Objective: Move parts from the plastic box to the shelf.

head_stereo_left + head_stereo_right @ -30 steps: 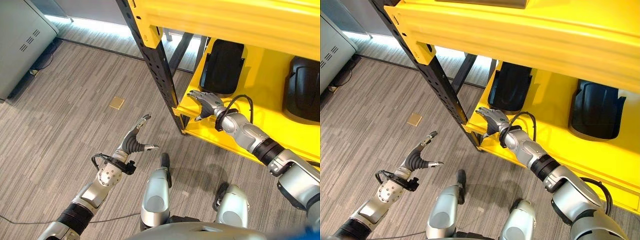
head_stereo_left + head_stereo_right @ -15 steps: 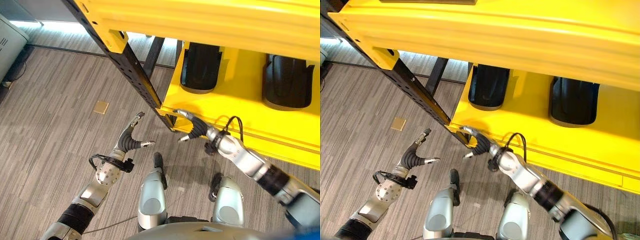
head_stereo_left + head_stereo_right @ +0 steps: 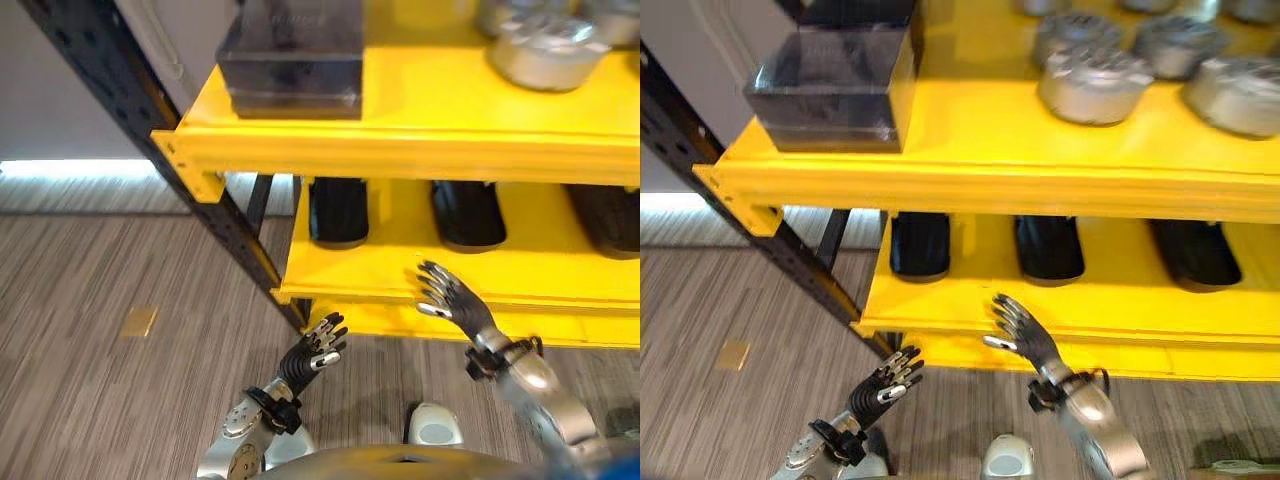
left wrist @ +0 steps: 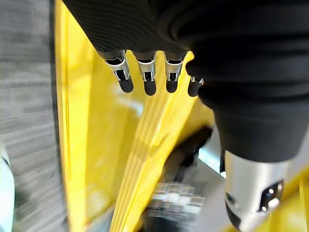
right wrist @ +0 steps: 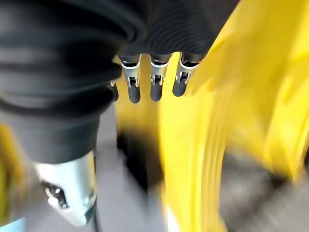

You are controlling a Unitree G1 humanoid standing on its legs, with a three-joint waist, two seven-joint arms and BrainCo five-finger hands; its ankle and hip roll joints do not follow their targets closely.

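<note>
Both hands empty before the yellow shelf (image 3: pixel 400 150).
Left hand (image 3: pixel 315 350) and right hand (image 3: pixel 450 297): fingers straight, spread, holding nothing.

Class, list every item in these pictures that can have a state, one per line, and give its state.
Left robot hand: open, empty, raised before the lower shelf edge.
Right robot hand: open, empty, at the lower shelf edge.
Plastic box: upright on the upper shelf.
Silver round parts: resting on the upper shelf.
Black parts: lying on the lower shelf.
</note>
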